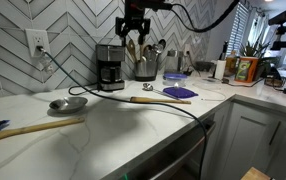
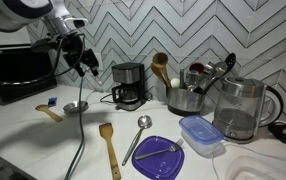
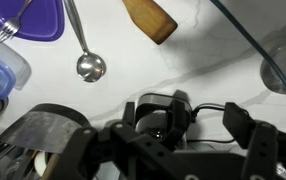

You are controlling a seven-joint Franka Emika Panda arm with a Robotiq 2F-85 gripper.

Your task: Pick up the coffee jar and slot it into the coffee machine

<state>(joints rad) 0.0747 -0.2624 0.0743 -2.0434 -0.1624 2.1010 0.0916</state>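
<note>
While the gripper hangs in the air above the counter, its jaws stand wide apart and hold nothing. The wrist view also shows the two fingers spread far from each other with only open space between them. The coffee jar sits low in the front bay of the coffee machine, which stands on the counter against the tiled wall. In both exterior views the jar is below the gripper, off to one side of it and well apart, with no contact between them. In an exterior view the gripper is higher than the machine, and the jar rests inside it. A steel canister of utensils stands just beside the machine.
</note>
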